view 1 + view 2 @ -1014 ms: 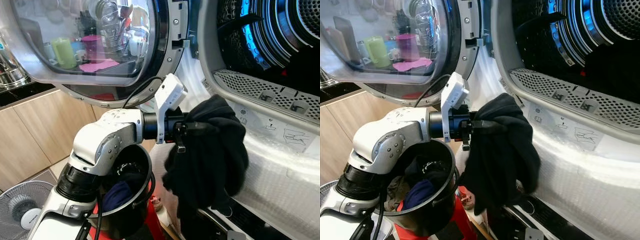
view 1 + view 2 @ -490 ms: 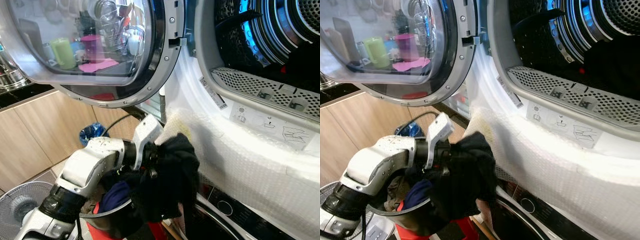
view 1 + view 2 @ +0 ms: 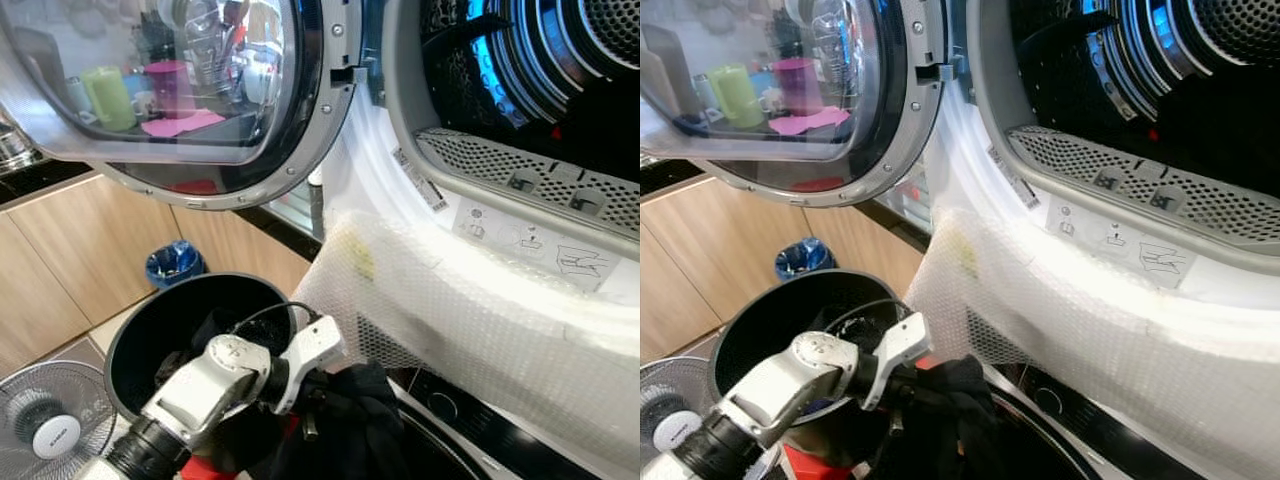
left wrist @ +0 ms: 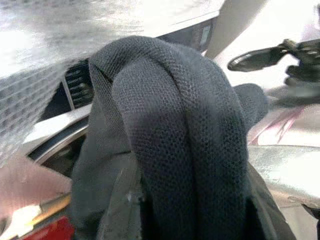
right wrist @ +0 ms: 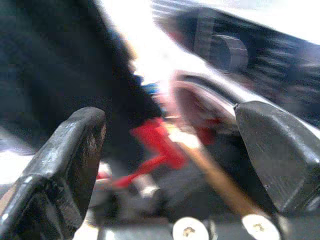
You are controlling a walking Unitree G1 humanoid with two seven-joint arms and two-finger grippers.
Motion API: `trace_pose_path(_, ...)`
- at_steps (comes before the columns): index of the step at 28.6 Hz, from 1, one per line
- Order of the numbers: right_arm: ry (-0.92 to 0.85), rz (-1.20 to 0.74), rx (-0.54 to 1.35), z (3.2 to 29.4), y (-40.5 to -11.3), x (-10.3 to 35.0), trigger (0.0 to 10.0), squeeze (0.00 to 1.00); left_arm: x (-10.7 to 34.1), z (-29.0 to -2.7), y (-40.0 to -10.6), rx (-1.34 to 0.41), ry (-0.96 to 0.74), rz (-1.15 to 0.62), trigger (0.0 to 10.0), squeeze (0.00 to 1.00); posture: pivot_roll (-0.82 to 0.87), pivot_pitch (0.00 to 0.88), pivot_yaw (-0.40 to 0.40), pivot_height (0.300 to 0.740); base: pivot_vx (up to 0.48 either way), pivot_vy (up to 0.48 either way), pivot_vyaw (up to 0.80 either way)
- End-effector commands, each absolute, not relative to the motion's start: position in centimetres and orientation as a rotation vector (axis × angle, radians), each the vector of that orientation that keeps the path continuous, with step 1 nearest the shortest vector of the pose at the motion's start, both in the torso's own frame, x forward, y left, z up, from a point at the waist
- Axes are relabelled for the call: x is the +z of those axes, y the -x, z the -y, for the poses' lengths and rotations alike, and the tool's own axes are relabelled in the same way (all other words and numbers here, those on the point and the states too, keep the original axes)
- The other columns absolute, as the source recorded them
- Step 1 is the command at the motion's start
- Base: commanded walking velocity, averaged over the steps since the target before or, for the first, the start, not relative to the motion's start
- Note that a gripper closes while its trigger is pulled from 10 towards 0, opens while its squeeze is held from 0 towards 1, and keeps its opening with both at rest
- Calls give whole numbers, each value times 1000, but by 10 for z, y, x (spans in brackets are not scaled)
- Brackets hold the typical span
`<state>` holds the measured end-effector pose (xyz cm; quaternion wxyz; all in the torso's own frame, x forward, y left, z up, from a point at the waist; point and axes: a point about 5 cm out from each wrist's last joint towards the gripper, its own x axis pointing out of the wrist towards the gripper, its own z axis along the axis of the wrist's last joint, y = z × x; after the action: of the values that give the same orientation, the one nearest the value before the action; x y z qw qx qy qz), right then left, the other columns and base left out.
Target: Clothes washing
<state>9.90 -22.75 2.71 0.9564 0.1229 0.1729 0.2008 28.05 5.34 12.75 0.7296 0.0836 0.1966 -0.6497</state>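
Note:
My left gripper (image 3: 316, 398) is shut on a black garment (image 3: 345, 432) and holds it low, just right of a black bucket (image 3: 137, 318) with more dark clothes in it. The left wrist view has that dark knit garment (image 4: 175, 140) draped close over the fingers. Above and to the right gapes the open drum (image 3: 545, 70) of the upper machine, with its perforated lip (image 3: 520, 175) facing me. The right gripper (image 5: 170, 150) is open, its two fingers (image 5: 65, 160) wide apart with nothing between them, before a blurred dark cloth and a red object.
The round glass door (image 3: 170, 90) stands swung open at the upper left. Bubble wrap (image 3: 450, 310) covers the lower front of the upper machine, with a dark control panel (image 3: 470, 405) under it. A blue bin (image 3: 172, 263) and a white fan (image 3: 50, 425) stand on the floor at left.
My left arm has dropped from the height of the drum opening to beside the bucket, carrying the black garment down with it. The view has shifted a little.

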Motion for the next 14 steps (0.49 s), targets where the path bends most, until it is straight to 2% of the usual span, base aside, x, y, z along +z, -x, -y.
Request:
trace_pose_path(1, -283, -346, 464, 220, -101, 34, 10000, 1000, 126, -51, -280, -1443, -204, -425, 0, 0, 118, 96, 64, 740, 0, 0, 0)
trace_pose_path(6, -277, -383, 613, 195, -105, 44, 10000, 1000, 119, -34, -281, -1425, -207, -408, 0, 0, 117, 101, 57, 740, 0, 0, 0)
trace_pose_path(9, -248, -376, 585, 183, -120, 46, 10000, 1000, 116, -20, -280, -1388, -158, -407, 0, 0, 107, 103, 54, 740, 0, 0, 0)
trace_pose_path(13, -196, -339, 470, 180, -134, 38, 10000, 1000, 112, -8, -274, -1394, -130, -411, 0, 0, 105, 105, 54, 740, 0, 0, 0)
trace_pose_path(14, -190, -348, 430, 182, -137, 36, 10000, 953, 112, -6, -273, -1397, -125, -408, 0, 0, 105, 105, 54, 740, 0, 0, 0)
